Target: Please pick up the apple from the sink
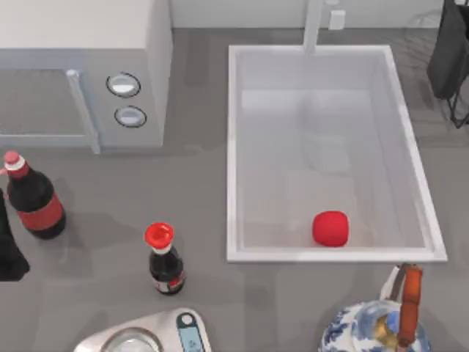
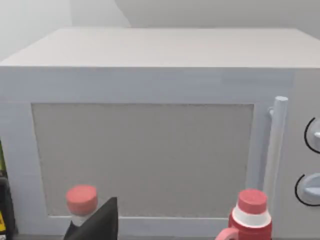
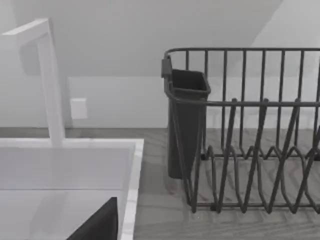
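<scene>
You're looking down on a plain grey countertop [image 1: 110, 191] — matte, evenly lit, soft shadows under everything standing on it. Along the far edge a pale, bare wall [image 3: 150, 40] rises, with a small white plate [image 1: 336, 19] fixed to it. At the top left sits a white microwave [image 1: 80, 66]; at the far right — a dark wire dish rack [image 3: 250, 150].

Even, diffuse light, bright across all three views; no single source evident. Soft faint shadows beside the sauce bottle [image 1: 165, 259] and cola bottle [image 1: 32, 196] on the table [image 1: 102, 198]. Sink [image 1: 233, 147] interior nearly washed out, with pale shading on its floor. No glare or edge distortion.
</scene>
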